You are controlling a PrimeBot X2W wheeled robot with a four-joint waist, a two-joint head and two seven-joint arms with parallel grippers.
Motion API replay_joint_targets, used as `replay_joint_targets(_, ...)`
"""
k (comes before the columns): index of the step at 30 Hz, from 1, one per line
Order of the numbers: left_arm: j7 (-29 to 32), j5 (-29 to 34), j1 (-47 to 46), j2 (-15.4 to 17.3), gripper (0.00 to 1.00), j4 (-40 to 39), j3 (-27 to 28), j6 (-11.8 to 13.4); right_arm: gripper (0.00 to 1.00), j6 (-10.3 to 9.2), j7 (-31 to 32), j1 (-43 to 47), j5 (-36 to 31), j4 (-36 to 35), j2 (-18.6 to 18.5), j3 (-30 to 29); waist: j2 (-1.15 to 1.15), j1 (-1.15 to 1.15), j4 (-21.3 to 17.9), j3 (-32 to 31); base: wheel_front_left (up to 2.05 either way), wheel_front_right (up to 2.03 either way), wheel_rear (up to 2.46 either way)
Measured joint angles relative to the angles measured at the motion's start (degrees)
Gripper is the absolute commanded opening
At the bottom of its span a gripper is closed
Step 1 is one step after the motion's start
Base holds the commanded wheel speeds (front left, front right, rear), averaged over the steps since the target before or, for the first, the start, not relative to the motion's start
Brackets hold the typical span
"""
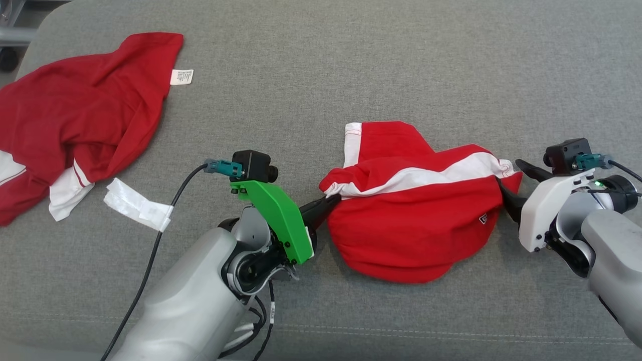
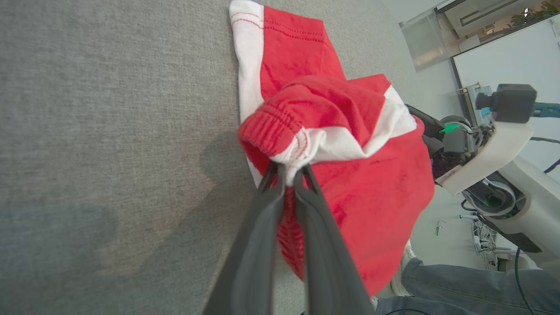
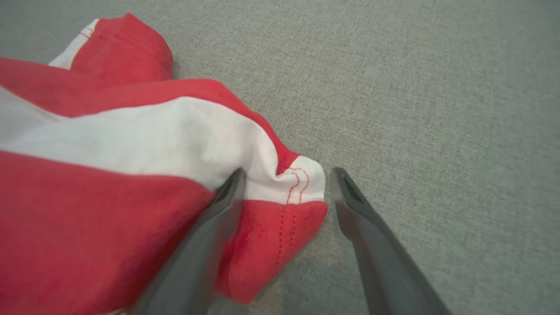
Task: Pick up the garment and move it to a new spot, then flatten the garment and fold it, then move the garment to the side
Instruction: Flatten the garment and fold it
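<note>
Right of the middle of the grey woven-fabric cushion [image 1: 351, 60]: a bunched red cloth garment [image 1: 411, 225] with a broad white stripe lies heaped between the two grippers.
Left gripper [image 1: 331, 199]: clenched on the garment's left end, with the gathered red hem and a white edge pinched between its dark fingers [image 2: 262, 227].
Right gripper [image 1: 507, 171]: fingers spread wide, one on each side of the garment's stitched right corner. One finger [image 3: 218, 210] lies against the cloth and the other is clear of it over bare cushion, so nothing is gripped.
Garment's lie: folded over itself, with a red flap with a white band pointing to the far edge and a rounded bulge toward the near edge.
Far-left corner: a second crumpled red garment [image 1: 75, 110] with white trim and a white label, well apart.
Left of the left arm: a white folded strip [image 1: 138, 205], touching a black cable [image 1: 150, 260].
Beyond the cushion's edge: a person's leg in blue jeans [image 2: 459, 284].
</note>
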Motion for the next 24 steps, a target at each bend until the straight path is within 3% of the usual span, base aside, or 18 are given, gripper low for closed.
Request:
replay_joint_targets(1, -0.01, -0.01, 0.01, 0.00, 0.00, -0.01, 0.01, 0.00, 0.88, 0.00, 0.02, -0.13, 0.10, -0.15, -0.22, 0.36, 0.00, 0.00, -0.04, -0.04, 0.00, 0.00, 0.00)
replay_joint_targets(2, -0.01, -0.01, 0.02, 0.00, 0.00, -0.03, 0.02, 0.00, 0.52, 0.00, 0.23, -0.19, 0.22, -0.33, -0.40, 0.67, 0.00, 0.00, -0.08, -0.08, 0.00, 0.00, 0.00)
replay_joint_targets(3, -0.01, -0.01, 0.03, 0.00, 0.00, -0.05, 0.02, 0.00, 0.36, 0.00, 0.51, -0.19, 0.57, -0.49, -0.51, 0.97, 0.00, 0.00, -0.13, -0.11, 0.00, 0.00, 0.00)
replay_joint_targets(4, -0.05, -0.01, 0.05, 0.00, 0.00, -0.11, 0.02, 0.00, 0.25, 0.00, 0.52, -0.19, 0.74, -0.62, -0.62, 1.30, 0.00, 0.00, -0.19, -0.14, 0.00, 0.00, 0.00)
replay_joint_targets(6, -0.19, -0.01, 0.07, 0.00, 0.00, -0.24, 0.02, 0.00, 0.23, 0.00, 0.77, -0.19, 1.42, -0.81, -0.82, 1.81, 0.00, 0.00, -0.31, -0.16, 0.00, 0.00, 0.00)
replay_joint_targets(7, -0.19, -0.02, 0.08, 0.00, 0.00, -0.32, 0.02, 0.00, 0.29, 0.00, 1.01, -0.19, 1.99, -0.88, -0.97, 2.02, 0.00, 0.00, -0.37, -0.16, 0.00, 0.00, 0.00)
replay_joint_targets(8, -0.19, -0.02, 0.10, 0.00, 0.00, -0.37, 0.02, 0.00, 0.44, 0.00, 1.15, -0.19, 2.63, -0.90, -1.11, 2.12, 0.00, 0.00, -0.42, -0.16, 0.00, 0.00, 0.00)
replay_joint_targets(9, -0.19, -0.04, 0.14, 0.00, 0.00, -0.42, 0.02, 0.00, 0.77, 0.00, 1.24, -0.19, 3.24, -0.90, -1.26, 2.12, 0.00, 0.00, -0.48, -0.17, 0.00, 0.00, 0.00)
replay_joint_targets(10, -0.19, -0.05, 0.18, 0.00, 0.00, -0.43, 0.02, 0.00, 1.00, 0.00, 1.29, -0.19, 3.65, -0.94, -1.46, 2.20, 0.00, 0.00, -0.53, -0.18, 0.00, 0.00, 0.00)
replay_joint_targets(21, -0.24, -0.05, 0.23, 0.08, 0.00, -0.69, 0.01, 0.04, 1.00, 0.00, 1.64, -1.40, 6.12, -1.13, -3.01, 4.04, 0.00, 0.00, -0.64, -0.18, 0.00, 0.00, 0.00)
replay_joint_targets(24, -0.13, -0.05, 0.23, 0.07, 0.00, -0.70, -0.34, 0.04, 0.89, 0.00, 2.20, -1.37, 7.30, -0.25, -3.08, 4.49, 0.00, 0.00, -0.34, -0.21, 0.00, 0.00, 0.00)
